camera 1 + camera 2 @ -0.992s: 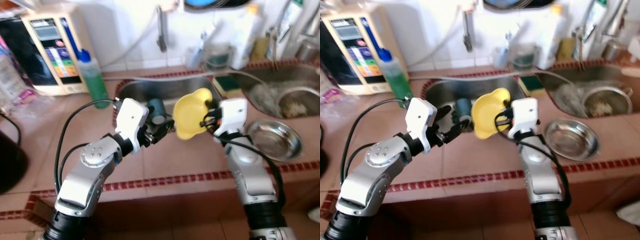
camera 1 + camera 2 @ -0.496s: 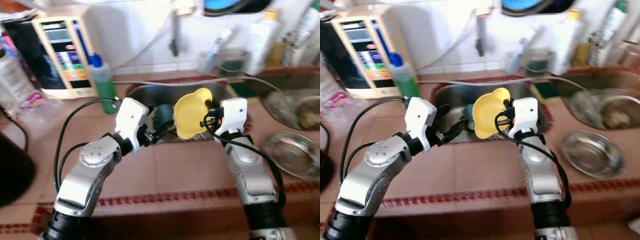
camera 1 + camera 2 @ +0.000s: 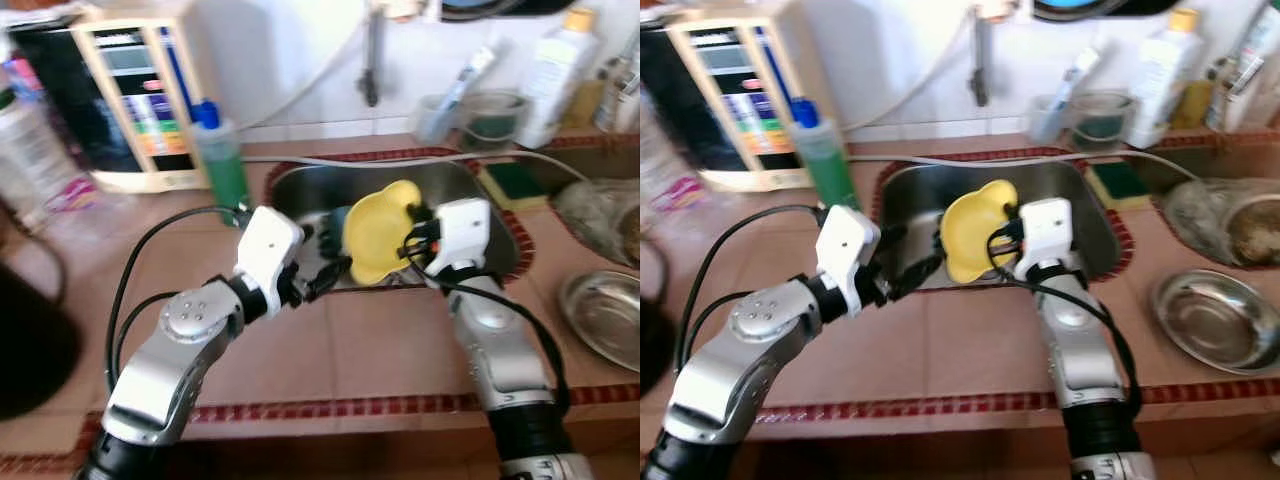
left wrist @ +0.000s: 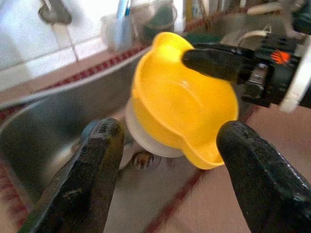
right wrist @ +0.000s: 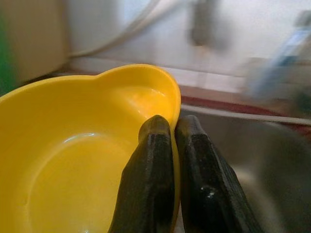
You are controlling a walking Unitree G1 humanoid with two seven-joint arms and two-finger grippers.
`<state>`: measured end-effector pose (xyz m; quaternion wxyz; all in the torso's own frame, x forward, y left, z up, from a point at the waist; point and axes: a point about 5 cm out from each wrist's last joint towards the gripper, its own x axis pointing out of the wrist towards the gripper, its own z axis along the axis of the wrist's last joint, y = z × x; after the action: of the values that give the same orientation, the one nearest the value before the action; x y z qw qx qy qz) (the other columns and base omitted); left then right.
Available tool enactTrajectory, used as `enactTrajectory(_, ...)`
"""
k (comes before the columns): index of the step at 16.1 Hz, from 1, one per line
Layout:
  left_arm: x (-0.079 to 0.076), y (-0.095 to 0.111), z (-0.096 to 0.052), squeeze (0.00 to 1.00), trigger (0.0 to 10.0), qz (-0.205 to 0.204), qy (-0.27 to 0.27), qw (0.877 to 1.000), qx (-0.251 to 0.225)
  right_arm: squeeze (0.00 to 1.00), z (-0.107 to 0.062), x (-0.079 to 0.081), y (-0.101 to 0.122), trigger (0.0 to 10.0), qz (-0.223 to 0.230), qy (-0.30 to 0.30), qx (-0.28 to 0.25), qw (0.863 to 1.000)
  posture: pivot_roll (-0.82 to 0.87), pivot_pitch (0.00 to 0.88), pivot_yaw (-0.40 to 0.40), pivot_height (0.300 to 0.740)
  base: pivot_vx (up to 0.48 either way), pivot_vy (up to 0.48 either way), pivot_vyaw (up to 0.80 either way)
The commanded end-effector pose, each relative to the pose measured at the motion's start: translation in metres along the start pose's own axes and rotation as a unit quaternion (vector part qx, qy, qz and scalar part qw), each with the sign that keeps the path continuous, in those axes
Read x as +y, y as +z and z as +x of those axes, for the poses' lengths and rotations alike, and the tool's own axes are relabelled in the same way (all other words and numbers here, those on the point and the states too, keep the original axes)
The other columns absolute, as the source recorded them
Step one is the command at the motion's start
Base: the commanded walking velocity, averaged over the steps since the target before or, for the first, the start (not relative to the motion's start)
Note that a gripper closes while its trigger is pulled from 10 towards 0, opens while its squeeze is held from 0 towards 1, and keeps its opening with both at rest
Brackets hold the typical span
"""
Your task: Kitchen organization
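My right gripper is shut on the rim of a yellow bowl, holding it tilted over the front part of the steel sink. In the right wrist view both fingers pinch the yellow bowl's edge. My left gripper stands open just left of the bowl, not touching it. The left wrist view looks between its spread fingers at the bowl and its white round base.
A green soap bottle and a water purifier stand at the back left. A steel bowl lies on the tiled counter at the right. A sponge, bottles and a tap line the back wall.
The camera has swung, so the whole scene has shifted right and the sink now lies a little right of centre. Both arms have moved, the yellow bowl still in the right gripper.
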<state>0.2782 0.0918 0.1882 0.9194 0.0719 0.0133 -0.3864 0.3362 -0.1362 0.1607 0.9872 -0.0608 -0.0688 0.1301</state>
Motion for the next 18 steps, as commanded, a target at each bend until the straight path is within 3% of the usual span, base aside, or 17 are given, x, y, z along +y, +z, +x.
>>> enactTrajectory(1,-0.004,0.001,-0.002,0.00,10.0,0.011,-0.007,1.000,0.007,0.00,0.004,0.002,0.004,10.0,-0.006,0.009,-0.008,1.000,-0.08,0.120,0.092,0.740,0.000,0.000,0.00)
enactTrajectory(7,-0.013,0.003,-0.013,0.00,10.0,0.032,-0.028,0.999,0.029,0.00,0.020,-0.002,0.010,10.0,-0.032,0.005,-0.016,0.999,-0.04,0.149,0.134,0.740,0.000,0.000,0.00)
enactTrajectory(11,-0.018,0.011,-0.017,0.00,10.0,0.028,-0.040,0.998,0.026,0.00,0.035,-0.021,0.013,10.0,-0.041,-0.073,-0.001,0.996,-0.02,0.158,0.147,0.740,0.000,0.000,0.00)
enactTrajectory(15,-0.020,0.013,-0.019,0.00,10.0,0.028,-0.050,0.998,0.030,0.00,0.037,-0.032,0.008,10.0,-0.030,-0.104,0.022,0.994,-0.02,0.168,0.154,0.740,0.000,0.000,0.00)
enactTrajectory(18,-0.021,0.016,-0.020,0.00,10.0,0.026,-0.052,0.998,0.032,0.00,0.035,-0.030,-0.002,10.0,-0.026,-0.104,0.051,0.993,-0.01,0.182,0.152,0.740,0.000,0.000,0.00)
